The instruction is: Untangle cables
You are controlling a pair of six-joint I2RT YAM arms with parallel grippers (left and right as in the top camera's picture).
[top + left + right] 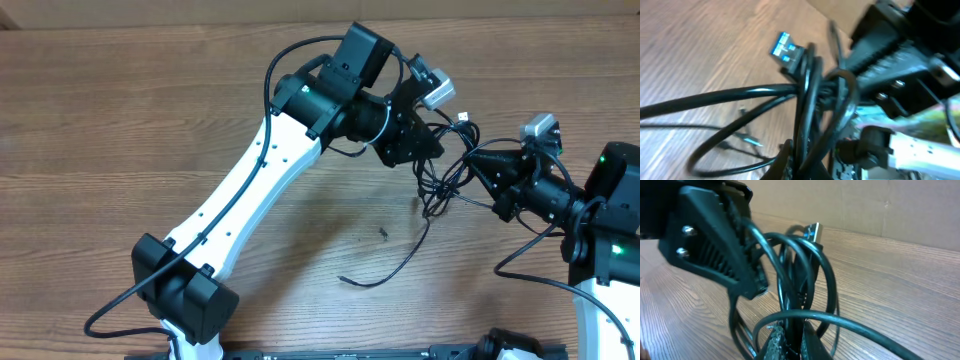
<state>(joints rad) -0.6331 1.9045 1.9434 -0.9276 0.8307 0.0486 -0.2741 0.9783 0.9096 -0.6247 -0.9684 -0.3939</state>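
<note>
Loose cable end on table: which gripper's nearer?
Left. The left gripper hangs beyond and right of the loose cable end; right gripper is farther right; both hold the cables.

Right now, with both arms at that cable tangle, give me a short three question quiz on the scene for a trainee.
1. True or false: the cables all lie flat on the table, untouched.
2. In the left wrist view, which colour shows inside the plug? A blue, B red, C yellow.
3. How many pincers grip the tangle?
Key: 1 false, the bundle is held up. 2 A. 3 two, the left pincer and the right pincer.
</note>
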